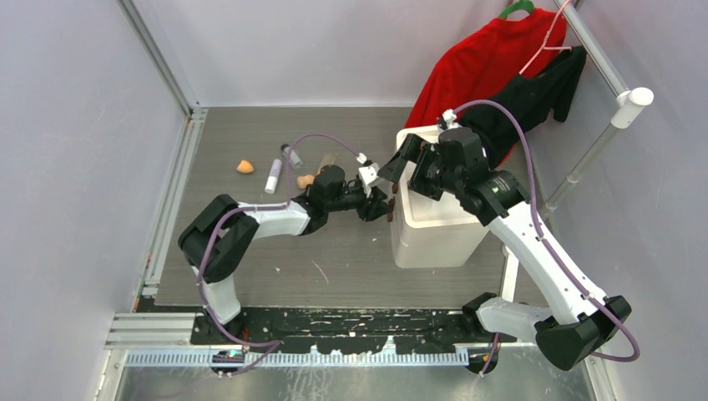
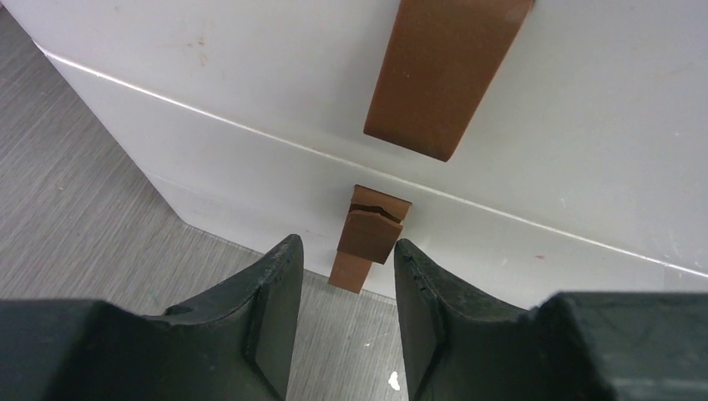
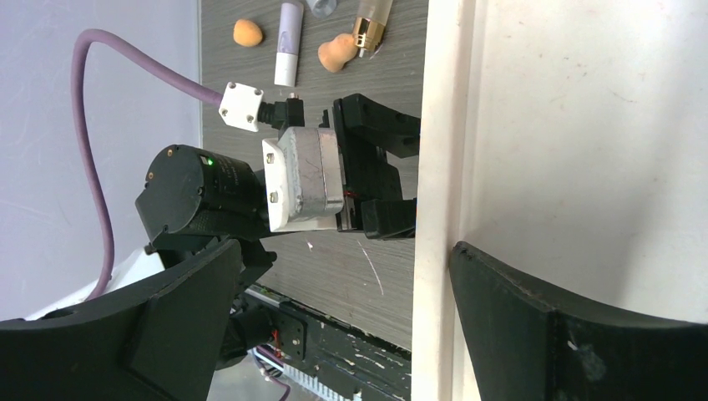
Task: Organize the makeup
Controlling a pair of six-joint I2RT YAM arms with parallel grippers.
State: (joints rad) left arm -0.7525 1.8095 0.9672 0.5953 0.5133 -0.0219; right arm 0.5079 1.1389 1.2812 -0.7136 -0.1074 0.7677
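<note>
Noted orange sponge [image 1: 245, 166], white tube [image 1: 273, 176] and clear vial [image 1: 291, 155] on table [image 1: 351, 251] at left. Found left gripper [image 2: 346, 248] half-open, empty, facing brown latch [image 2: 371, 230] on white bin [image 1: 434, 242]. Found right gripper [image 3: 342, 251] wide open, astride its rim, gripping nothing.

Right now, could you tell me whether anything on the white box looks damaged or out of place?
Yes: the lower brown clasp on the side of the white box shows a jagged crack near its top, just ahead of the left gripper.
</note>
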